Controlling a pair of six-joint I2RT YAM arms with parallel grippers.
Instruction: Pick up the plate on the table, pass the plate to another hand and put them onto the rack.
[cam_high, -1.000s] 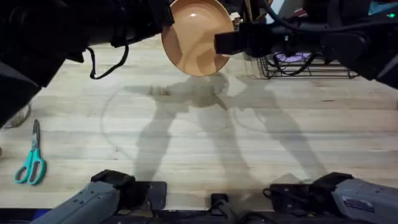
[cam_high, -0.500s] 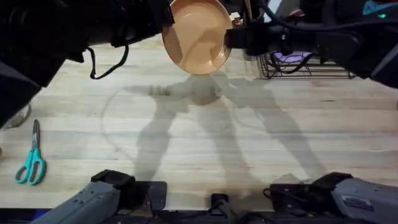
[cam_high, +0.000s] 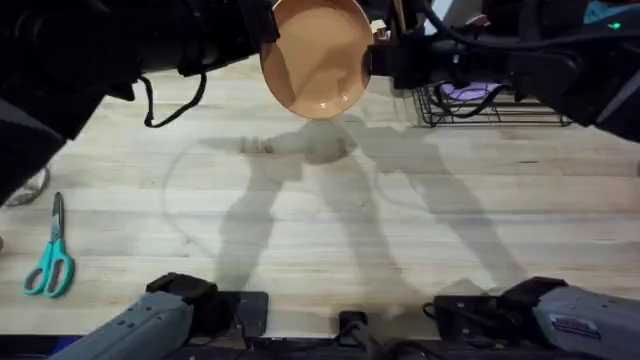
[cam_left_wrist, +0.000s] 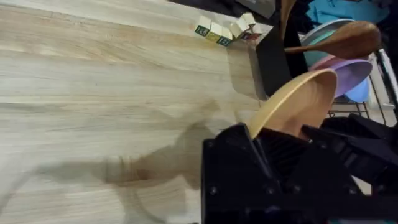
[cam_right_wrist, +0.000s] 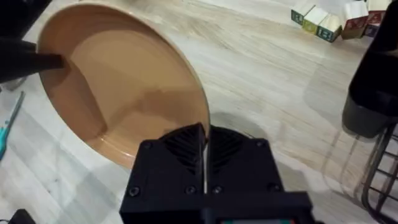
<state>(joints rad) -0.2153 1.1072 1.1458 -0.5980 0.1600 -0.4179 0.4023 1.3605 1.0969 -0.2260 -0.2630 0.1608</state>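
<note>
The plate (cam_high: 315, 58) hangs in the air over the far edge of the table (cam_high: 330, 220), at about twelve o'clock in the overhead view. It's tilted up on edge, which suits a handover. The left gripper (cam_high: 268, 28) is clamped on its rim at ten o'clock, and the right gripper (cam_right_wrist: 205, 163) has its jaws pinched on the opposite rim. Out at two o'clock waits the rack (cam_high: 495, 105), a lilac plate (cam_left_wrist: 348, 73) already standing inside it.

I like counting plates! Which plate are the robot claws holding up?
The orange-tan plate. Both claws hold it up above the table, one at each edge. The lilac plate and the blue plate sit behind it, untouched.
</note>
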